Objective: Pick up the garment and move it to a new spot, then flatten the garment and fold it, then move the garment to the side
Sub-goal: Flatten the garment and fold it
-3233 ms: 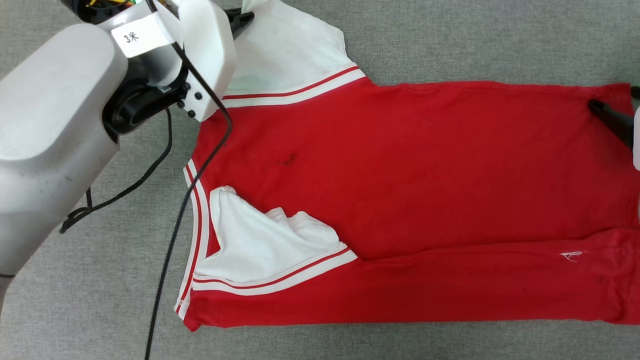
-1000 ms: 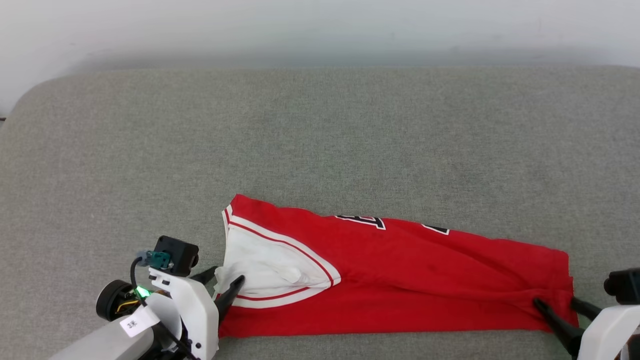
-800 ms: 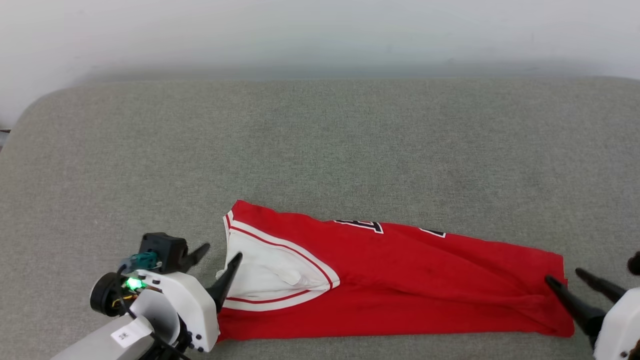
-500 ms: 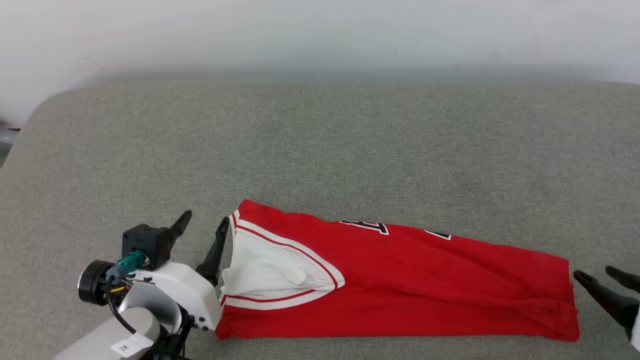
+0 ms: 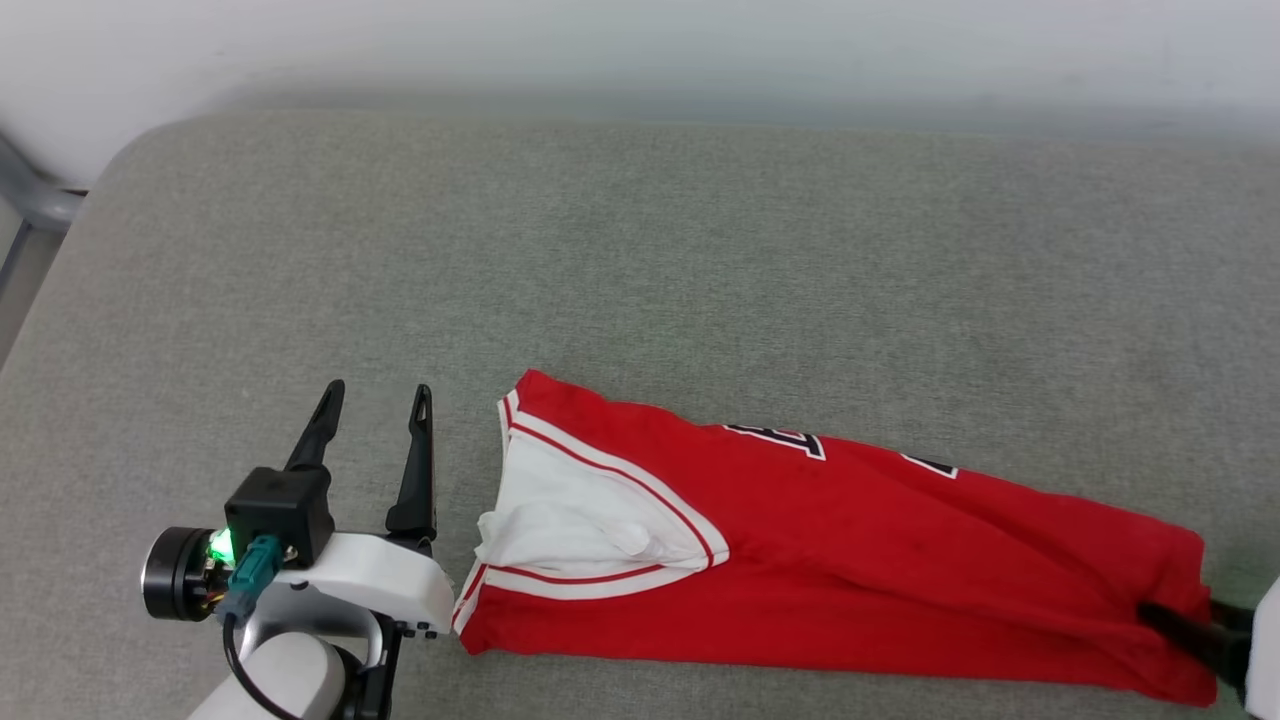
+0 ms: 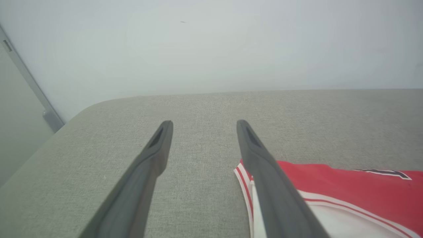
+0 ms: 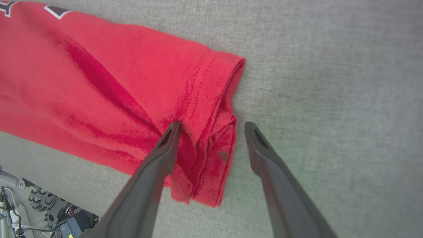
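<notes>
The garment point(image 5: 850, 570) lies folded lengthwise as a long red strip on the grey cushion, its white sleeve point(image 5: 575, 515) on top at the left end. Black lettering shows along its far edge. My left gripper point(image 5: 377, 390) stands open just left of the collar end, touching nothing; in the left wrist view the left gripper point(image 6: 204, 125) has bare cushion between its fingers and the garment point(image 6: 333, 178) beside the right finger. My right gripper point(image 7: 212, 127) is open, its fingers either side of the garment's point(image 7: 115, 82) hem corner. In the head view the right gripper point(image 5: 1195, 622) sits at the strip's right end.
The grey cushioned surface point(image 5: 640, 260) stretches wide behind and to the left of the garment. A white wall point(image 5: 640, 40) rises at the back. A metal rail point(image 5: 30, 200) stands off the left edge. Cables and gear point(image 7: 39, 211) show below the front edge.
Both grippers have opened and let go of the garment's ends. The left one swung away to the left and points forward. The right one drew off the hem, then came back over its corner. The camera shifted.
</notes>
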